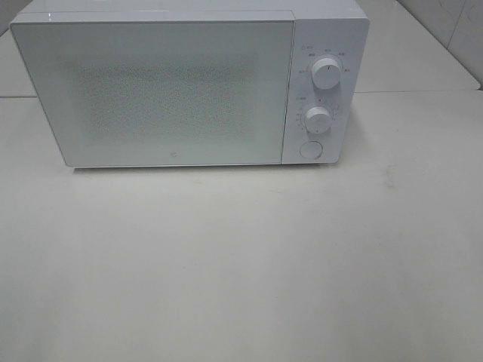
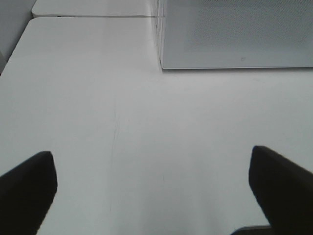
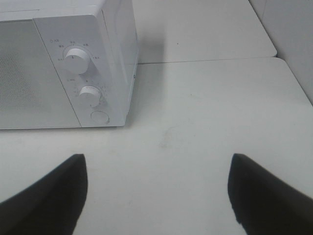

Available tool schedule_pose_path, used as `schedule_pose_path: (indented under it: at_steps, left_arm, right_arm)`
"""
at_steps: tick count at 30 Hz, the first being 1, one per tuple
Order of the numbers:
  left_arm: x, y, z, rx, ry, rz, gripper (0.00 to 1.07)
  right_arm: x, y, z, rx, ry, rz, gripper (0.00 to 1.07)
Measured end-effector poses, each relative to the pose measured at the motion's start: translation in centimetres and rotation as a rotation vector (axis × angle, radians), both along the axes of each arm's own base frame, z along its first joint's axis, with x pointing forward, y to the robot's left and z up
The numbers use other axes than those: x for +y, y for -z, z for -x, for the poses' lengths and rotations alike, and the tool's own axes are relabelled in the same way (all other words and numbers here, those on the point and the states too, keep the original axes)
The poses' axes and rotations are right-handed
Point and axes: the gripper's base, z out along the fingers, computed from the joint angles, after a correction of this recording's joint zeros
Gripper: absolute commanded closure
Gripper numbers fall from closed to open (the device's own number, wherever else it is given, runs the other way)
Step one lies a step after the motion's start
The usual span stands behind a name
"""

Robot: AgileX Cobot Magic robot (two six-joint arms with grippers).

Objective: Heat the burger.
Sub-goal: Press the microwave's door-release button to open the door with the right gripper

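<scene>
The burger is out of view in every frame. A white microwave (image 1: 173,83) stands at the back of the table with its door (image 1: 155,94) shut; two dials (image 1: 326,73) and a round button (image 1: 310,149) sit on its right panel. My left gripper (image 2: 151,188) hovers open over bare table, short of the microwave's (image 2: 234,34) left front corner, nothing between its fingers (image 2: 29,191). My right gripper (image 3: 156,191) is also open and empty, over the table to the front right of the microwave's (image 3: 68,63) control panel. Neither arm shows in the exterior high view.
The white table (image 1: 241,264) spreads in front of the microwave. A seam (image 1: 419,92) joins a second table surface behind. A tiled wall (image 1: 453,30) rises at the far right; the table's left edge (image 2: 14,54) appears in the left wrist view.
</scene>
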Motion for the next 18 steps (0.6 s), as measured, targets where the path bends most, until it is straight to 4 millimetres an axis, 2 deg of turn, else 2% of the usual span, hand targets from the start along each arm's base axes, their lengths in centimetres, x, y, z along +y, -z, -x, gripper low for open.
schedule_pose_path:
  at_steps: [2, 6, 7, 18]
  left_arm:
    - [0.0, 0.0, 0.0, 0.000, 0.000, 0.000, 0.06]
    - [0.0, 0.0, 0.0, 0.000, 0.000, 0.000, 0.06]
    - [0.0, 0.0, 0.0, 0.000, 0.000, 0.000, 0.06]
    - [0.0, 0.0, 0.0, 0.000, 0.000, 0.000, 0.06]
  right_arm:
    - [0.1, 0.0, -1.4, -0.001, 0.000, 0.000, 0.31]
    - [0.2, 0.1, -2.8, 0.012, 0.000, 0.001, 0.31]
    - [0.2, 0.4, -3.8, 0.029, 0.000, 0.002, 0.31]
    - [0.5, 1.8, -8.1, 0.049, 0.001, 0.000, 0.31]
